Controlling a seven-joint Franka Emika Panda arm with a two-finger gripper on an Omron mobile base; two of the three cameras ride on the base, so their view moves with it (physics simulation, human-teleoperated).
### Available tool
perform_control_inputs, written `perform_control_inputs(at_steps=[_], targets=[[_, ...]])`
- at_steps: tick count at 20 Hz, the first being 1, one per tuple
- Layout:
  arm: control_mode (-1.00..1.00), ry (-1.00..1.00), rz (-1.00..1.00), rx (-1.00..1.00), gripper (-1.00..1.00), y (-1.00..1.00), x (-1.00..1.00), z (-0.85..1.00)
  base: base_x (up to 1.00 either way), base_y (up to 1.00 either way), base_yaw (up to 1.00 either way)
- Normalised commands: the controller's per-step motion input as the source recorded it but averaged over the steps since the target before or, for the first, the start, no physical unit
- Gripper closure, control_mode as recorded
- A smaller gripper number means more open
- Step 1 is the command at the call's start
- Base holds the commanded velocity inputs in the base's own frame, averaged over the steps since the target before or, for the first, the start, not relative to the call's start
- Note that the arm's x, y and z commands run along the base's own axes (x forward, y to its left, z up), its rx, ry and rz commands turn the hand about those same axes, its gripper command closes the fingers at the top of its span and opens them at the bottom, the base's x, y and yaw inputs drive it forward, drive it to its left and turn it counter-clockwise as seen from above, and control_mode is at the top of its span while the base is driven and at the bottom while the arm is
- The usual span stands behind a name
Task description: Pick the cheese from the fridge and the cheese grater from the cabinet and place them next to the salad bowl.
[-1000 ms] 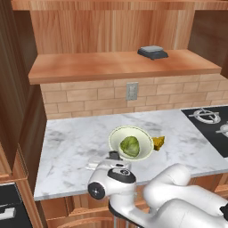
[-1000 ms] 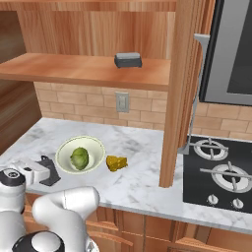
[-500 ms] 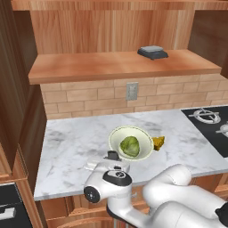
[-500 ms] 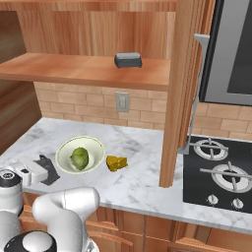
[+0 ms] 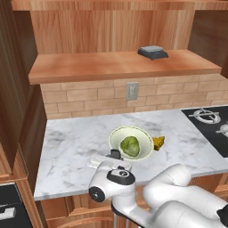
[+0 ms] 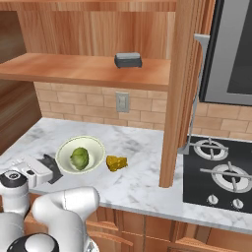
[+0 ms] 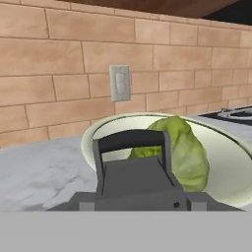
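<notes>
Arm lowered slightly toward counter edge since earlier frame; bowl, cheese unchanged.
Gripper [image 6: 43, 167] clamps cheese grater [image 7: 140, 177] just beside salad bowl [image 5: 116, 136]; cheese [image 5: 158, 142] at bowl's far side; marble counter [image 5: 75, 147] open leftward.

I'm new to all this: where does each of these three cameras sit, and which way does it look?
Left base view: behind the arm, to its left, looking down over the marble counter; the white arm rises at lower right.
Right base view: behind, to its right, same counter; the arm rises at lower left, stove to the right.
Hand view: on the hand, low, facing the brick wall; the grater sits between the fingers.
All three share the salad bowl with lettuce; both base views share the cheese.
</notes>
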Motion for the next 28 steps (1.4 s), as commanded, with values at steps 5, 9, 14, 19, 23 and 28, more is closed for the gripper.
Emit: perform_control_inputs(at_steps=[5, 9, 14, 19, 23, 28], targets=[[-1.0, 0.0, 0.0, 0.07, 1.0, -0.15, 0.08, -0.18, 0.0, 0.0, 0.0], [-1.0, 0.0, 0.0, 0.08, -1.0, -0.07, 0.0, -0.27, 0.0, 0.0, 0.0], [-1.0, -0.01, 0.0, 0.07, -1.0, -0.13, 0.0, -0.12, 0.0, 0.0, 0.0], [-1.0, -0.04, 0.0, 0.03, -1.0, -0.12, 0.0, 0.0, 0.0, 0.0, 0.0], [-1.0, -0.18, 0.0, 0.0, -1.0, 0.0, -0.16, 0.33, 0.0, 0.0, 0.0], [-1.0, -0.13, 0.0, 0.0, -1.0, 0.0, -0.01, 0.4, 0.0, 0.0, 0.0]])
